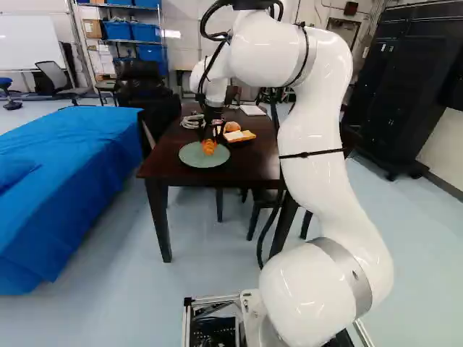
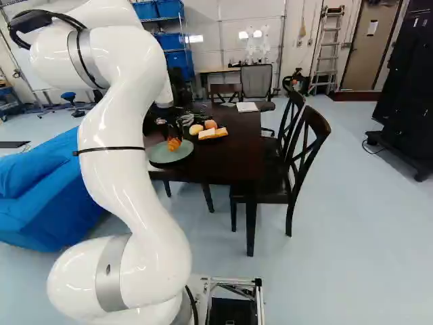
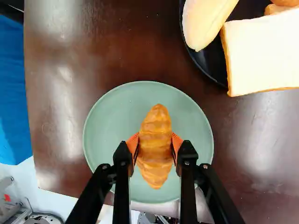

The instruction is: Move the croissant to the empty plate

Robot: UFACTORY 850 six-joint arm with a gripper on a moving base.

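**Over the green plate [image 3: 107, 121]: croissant [image 3: 156, 144] pinched from both sides**

Just left of center in the left base view, the gripper [image 1: 210, 140] has the croissant down at the green plate. Wrist view makes the grip pretty obvious: the two fingers are clamped on it, with the orange pads [image 3: 177, 142] pressing on opposite sides and its length running lengthwise between them. It sits inside the rim, seen from above, but honestly I can't tell if its underside is touching the plate.

Black plate [image 3: 209, 65] is near the green one, ahead of the gripper and off to one side, loaded with a bread slice [image 3: 261, 56] and a long yellow piece [image 3: 205, 21]. The right base view also shows a round orange item [image 2: 210, 124] there, left of center in the frame. Both plates are on the dark table [image 1: 246, 166].

Rest of the room: a blue-covered surface [image 1: 58, 188] fills the left side of the left base view, the white arm [image 1: 311, 137] curves up right of the middle, and a dark wooden chair [image 2: 308, 152] stands right of center in the right base view, beside the table.
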